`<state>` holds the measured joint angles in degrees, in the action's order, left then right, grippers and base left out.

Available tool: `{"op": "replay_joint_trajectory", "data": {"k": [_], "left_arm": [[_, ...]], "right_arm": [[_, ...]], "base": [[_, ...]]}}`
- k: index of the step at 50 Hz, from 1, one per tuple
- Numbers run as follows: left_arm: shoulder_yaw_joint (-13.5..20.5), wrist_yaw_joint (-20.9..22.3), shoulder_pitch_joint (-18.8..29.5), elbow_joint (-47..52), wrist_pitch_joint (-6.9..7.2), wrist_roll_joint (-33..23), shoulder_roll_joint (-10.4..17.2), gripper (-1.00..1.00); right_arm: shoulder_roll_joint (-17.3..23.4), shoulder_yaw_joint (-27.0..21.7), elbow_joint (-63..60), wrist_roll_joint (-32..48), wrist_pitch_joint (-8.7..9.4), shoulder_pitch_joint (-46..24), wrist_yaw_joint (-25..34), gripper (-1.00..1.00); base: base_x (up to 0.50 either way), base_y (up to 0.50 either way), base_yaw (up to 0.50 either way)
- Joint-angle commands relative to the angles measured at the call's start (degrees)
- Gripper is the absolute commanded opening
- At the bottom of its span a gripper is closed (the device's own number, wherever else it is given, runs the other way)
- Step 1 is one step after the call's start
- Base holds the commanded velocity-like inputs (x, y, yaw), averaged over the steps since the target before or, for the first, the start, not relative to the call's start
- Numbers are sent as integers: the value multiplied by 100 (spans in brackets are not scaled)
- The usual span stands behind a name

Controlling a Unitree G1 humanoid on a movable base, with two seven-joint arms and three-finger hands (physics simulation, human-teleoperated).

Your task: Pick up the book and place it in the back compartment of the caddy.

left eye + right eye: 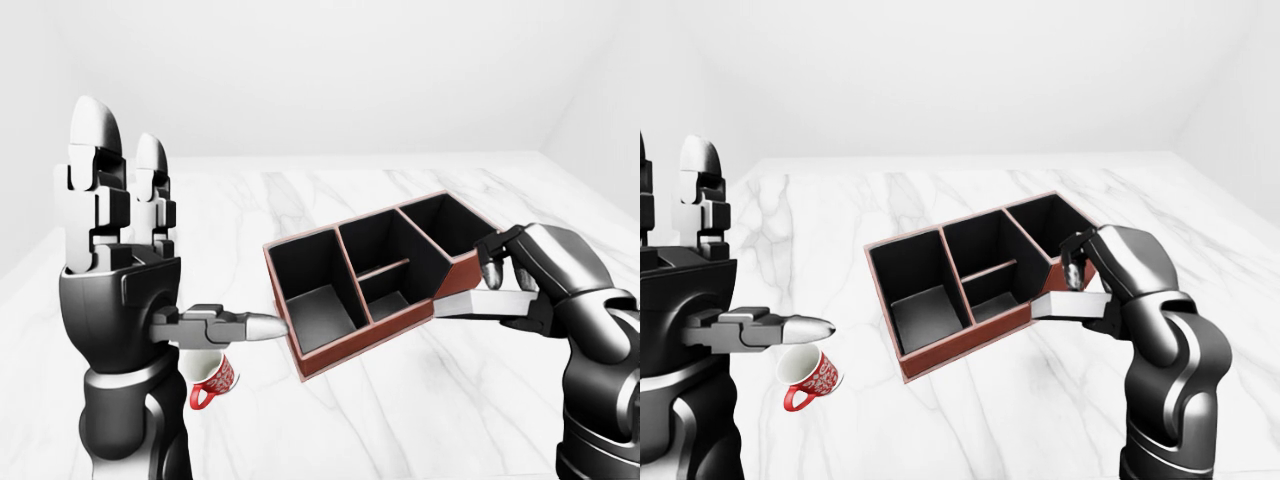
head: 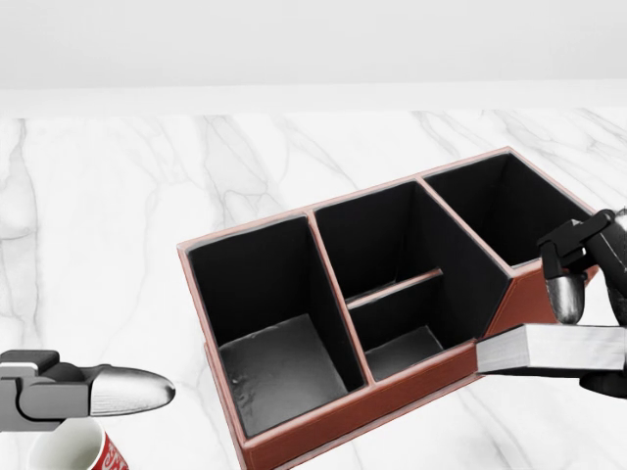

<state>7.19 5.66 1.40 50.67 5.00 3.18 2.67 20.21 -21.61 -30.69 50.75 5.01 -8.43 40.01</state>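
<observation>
**Book in hand, not yet in caddy**

Marble desk (image 1: 330, 400) carries the red-brown caddy (image 2: 362, 397), four black compartments, all empty as far as visible. Pickup looks done; placement is left. Right hand (image 1: 1110, 285) is clamped on the book (image 2: 554, 350), held flat and in the air near the caddy's lower-right wall in the head view, outside it. Judgement: book needs lifting over the rim and steering into the compartment toward the top of the view. Left hand (image 1: 120, 260) is raised, fingers spread apart, holding nothing, above the red-and-white mug (image 1: 808, 378), which lies just left of the caddy.
</observation>
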Motion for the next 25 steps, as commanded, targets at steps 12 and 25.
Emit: {"op": "replay_joint_trajectory", "data": {"k": [12,25], "left_arm": [[41,-2,46,-79,0,48,26,100],[12,-14,30,-15,0,32,18,100]], "right_arm": [[-142,501,-239,361,-1,-447,-1,-100],[-256,678,-222,428,-1,-485,-1,-100]], "base": [[0,0,0],[0,0,0]]}}
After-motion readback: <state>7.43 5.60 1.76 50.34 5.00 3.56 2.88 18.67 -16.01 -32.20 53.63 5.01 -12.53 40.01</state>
